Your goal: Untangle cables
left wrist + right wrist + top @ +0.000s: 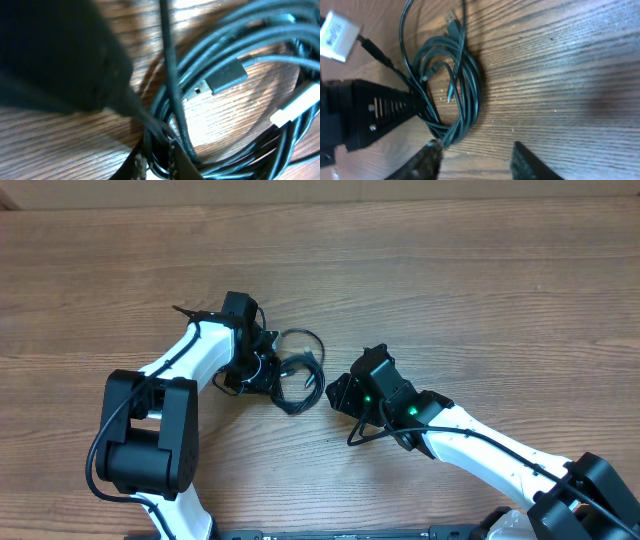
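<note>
A tangled coil of thin black cables (pixel 300 366) lies on the brown wood-grain table (pixel 450 270), between the two arms. The left gripper (pixel 262 366) sits at the coil's left edge. Its black tapered fingers (pixel 405 107) look pinched onto several strands, though the left wrist view is too blurred to be sure. The right gripper (pixel 477 161) hovers just right of the coil, fingers spread and holding nothing. A silver-tipped black plug (pixel 220 80) lies within the coil, and a small white label (pixel 295 107) sits on one strand.
</note>
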